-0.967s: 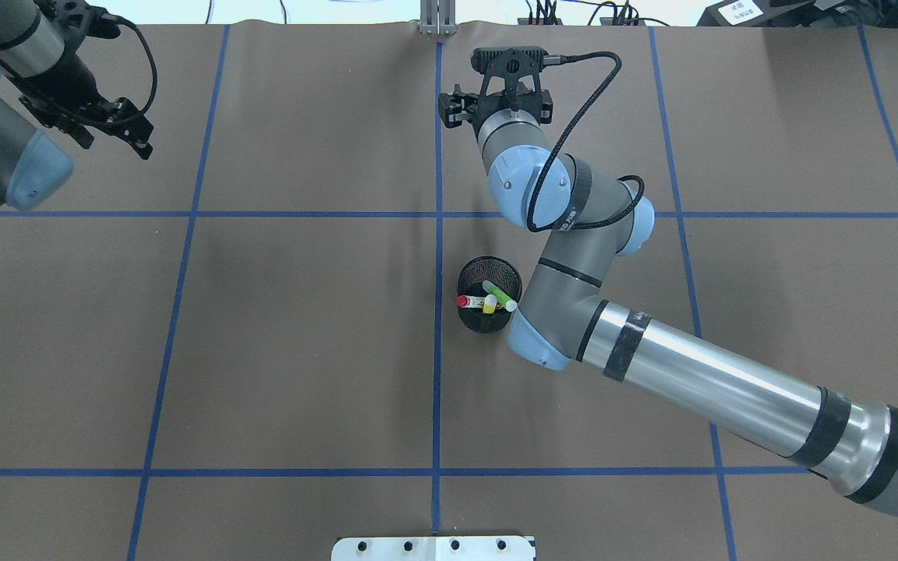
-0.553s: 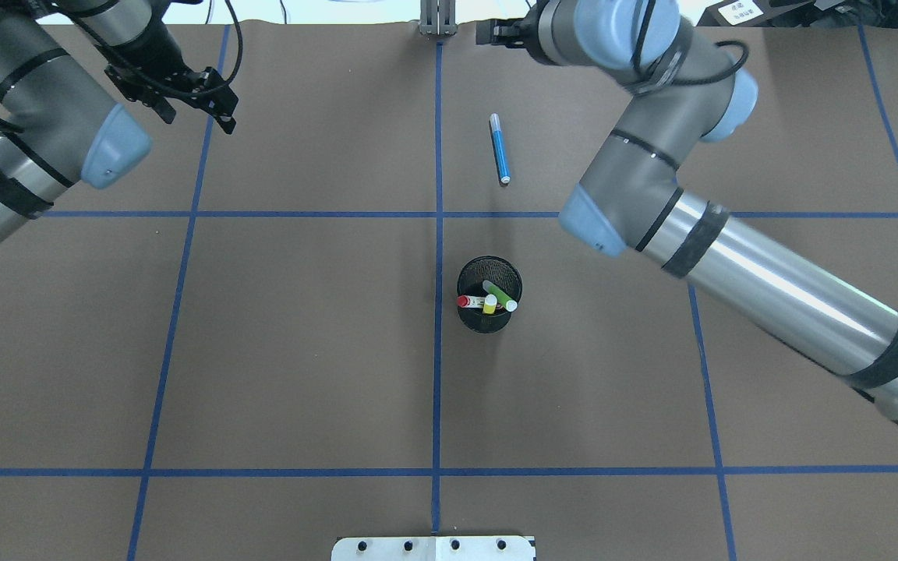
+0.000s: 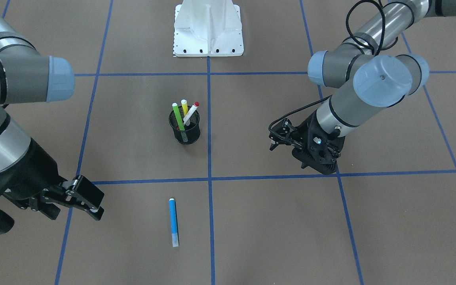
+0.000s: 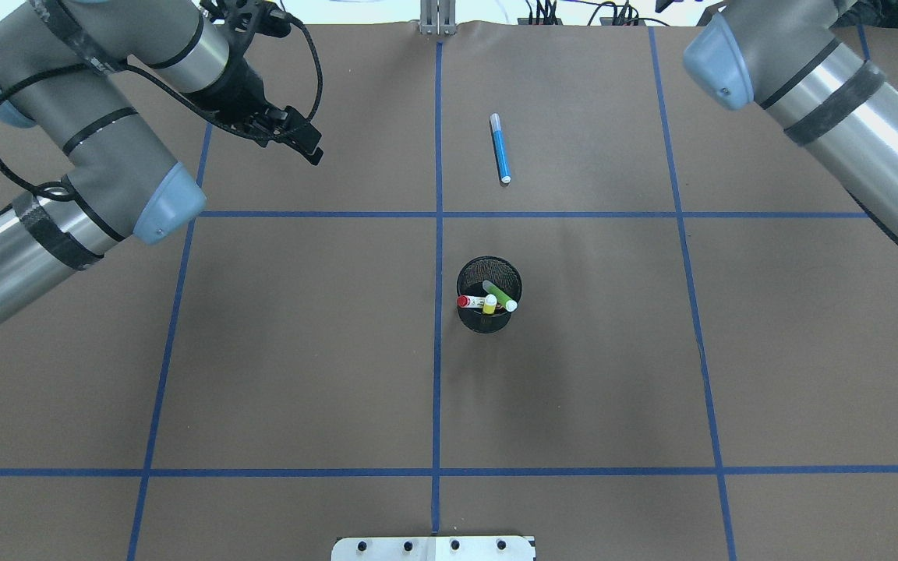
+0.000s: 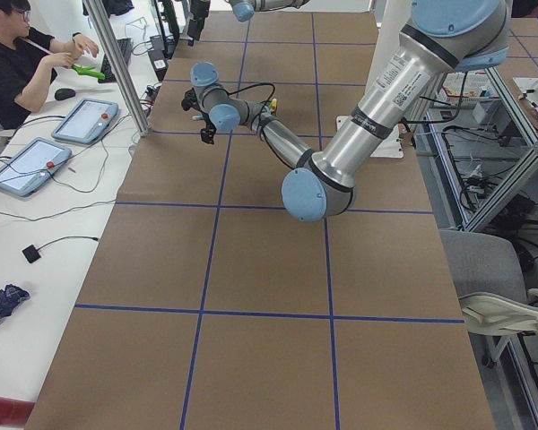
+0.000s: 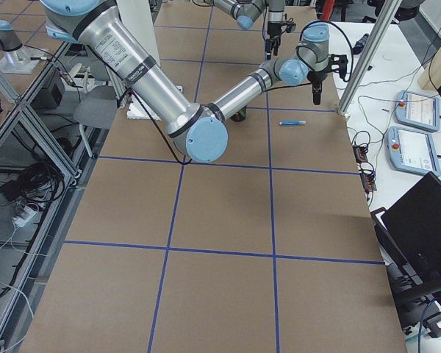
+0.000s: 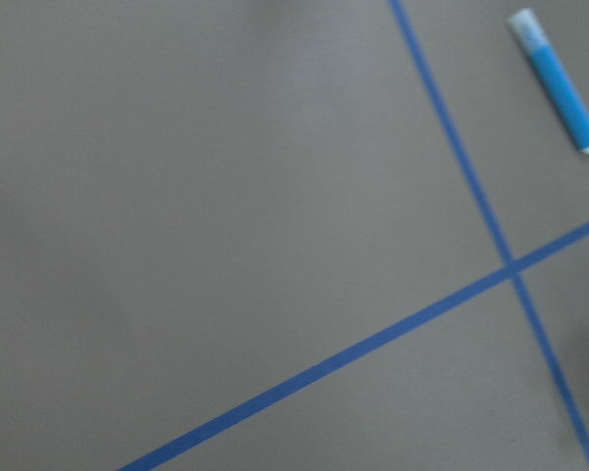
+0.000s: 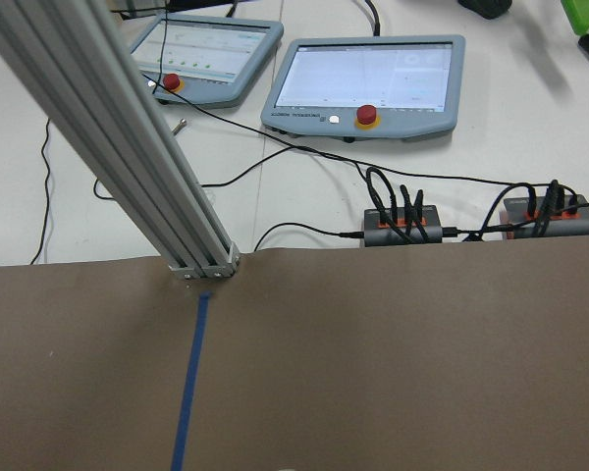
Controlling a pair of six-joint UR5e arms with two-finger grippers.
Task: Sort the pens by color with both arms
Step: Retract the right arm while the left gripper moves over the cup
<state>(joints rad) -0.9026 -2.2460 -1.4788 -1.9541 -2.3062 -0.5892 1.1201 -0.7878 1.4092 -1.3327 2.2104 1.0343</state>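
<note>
Nothing is legible: print on the left arm (image 5: 377,112) and the mesh cup (image 3: 184,134) label is too small.

My left arm (image 4: 90,156) comes in from the left edge of the overhead view. Its elbow is folded back and its wrist is angled down to the right. The left claw (image 4: 310,149) sits at upper left, jaws wide open. My right arm (image 4: 831,101) crosses that view's upper right corner. In the front view the right claw (image 3: 94,206) hangs at lower left, jaws apart, gripping nothing.
</note>
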